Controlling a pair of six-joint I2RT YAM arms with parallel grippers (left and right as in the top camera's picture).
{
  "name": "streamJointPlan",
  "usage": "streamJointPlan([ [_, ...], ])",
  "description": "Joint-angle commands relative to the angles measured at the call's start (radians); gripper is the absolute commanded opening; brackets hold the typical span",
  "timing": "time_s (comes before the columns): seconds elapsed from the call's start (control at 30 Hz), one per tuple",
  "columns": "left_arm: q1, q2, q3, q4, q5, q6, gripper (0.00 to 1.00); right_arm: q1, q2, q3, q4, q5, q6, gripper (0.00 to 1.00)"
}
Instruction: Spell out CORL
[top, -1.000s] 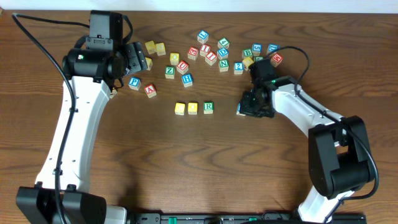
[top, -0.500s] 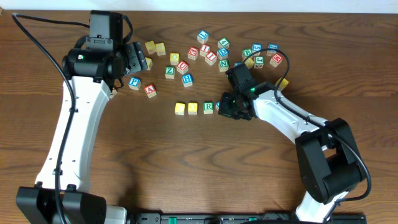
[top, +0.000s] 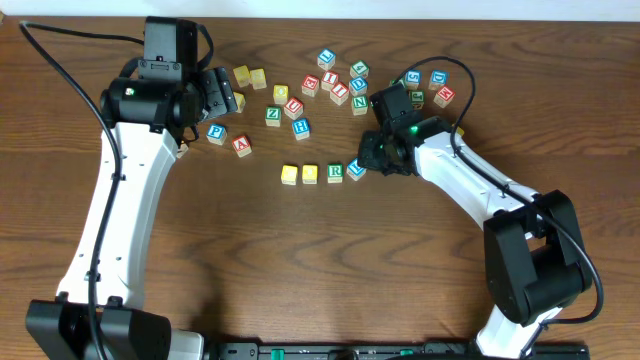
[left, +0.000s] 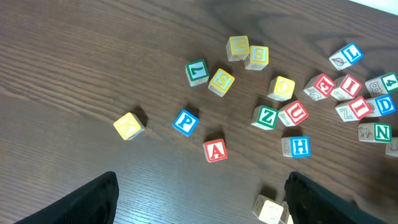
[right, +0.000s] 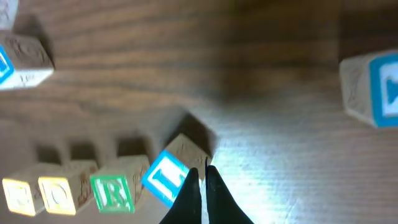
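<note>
Two yellow cubes (right: 59, 194), a green R cube (right: 112, 191) and an askew blue L cube (right: 163, 177) form a row. The right gripper (right: 202, 183), fingers pressed together, sits just beside the L cube; the left gripper (left: 200, 186) gapes wide.

Overhead: left arm (top: 118, 200) rises from base at 7 o'clock corner, white link running toward 12, folding at black wrist (top: 150, 100). left gripper (top: 232, 98) points toward 3 o'clock. Left wrist view: left fingers (left: 87, 199) spread wide, one dark pad in each lower corner. Overhead again: right arm (top: 470, 180) reaches from base at 5 o'clock corner toward 10 o'clock, stretched long and low. right gripper (top: 366, 163) angled down, tip toward 8 o'clock. Right wrist view: right fingers (right: 189, 193) pressed together, no gap, nothing between them.
</note>
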Motion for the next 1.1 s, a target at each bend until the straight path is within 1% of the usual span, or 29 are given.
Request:
streamJointPlan([
  [0.0,0.002,-0.009,-0.008,0.0,0.002,0.002,0.84,0.0,0.027,-0.006,0.029,0.05,-0.019,0.01],
  [0.2,0.002,-0.009,-0.008,0.0,0.002,0.002,0.84,0.001,0.071,-0.008,0.06,0.037,-0.031,0.01],
  [0.37,0.002,-0.009,-0.008,0.011,0.003,0.001,0.84,0.001,0.091,-0.008,0.053,-0.042,-0.03,0.01],
  [0.4,0.002,-0.009,-0.008,0.01,0.002,0.002,0.98,0.001,0.094,-0.011,0.053,-0.041,-0.03,0.01],
  [0.67,0.002,-0.009,-0.008,0.006,0.002,0.002,0.97,0.011,0.097,-0.025,0.048,-0.075,-0.002,0.01],
  [0.77,0.0,-0.009,-0.017,-0.015,0.016,-0.002,0.99,0.021,0.097,-0.026,0.045,-0.074,0.011,0.01],
  [0.83,0.001,-0.007,-0.039,-0.016,0.033,-0.013,0.99,0.025,0.097,-0.026,0.045,-0.074,0.034,0.01],
  [1.0,0.0,0.026,-0.111,-0.015,0.037,-0.017,0.93,0.026,0.106,-0.026,0.051,-0.074,0.052,0.01],
  [1.03,0.0,0.042,-0.125,-0.015,0.038,-0.017,0.87,0.026,0.107,-0.026,0.053,-0.074,0.053,0.01],
  [1.07,0.0,0.049,-0.13,-0.015,0.04,-0.017,0.85,0.026,0.107,-0.026,0.053,-0.074,0.054,0.01],
])
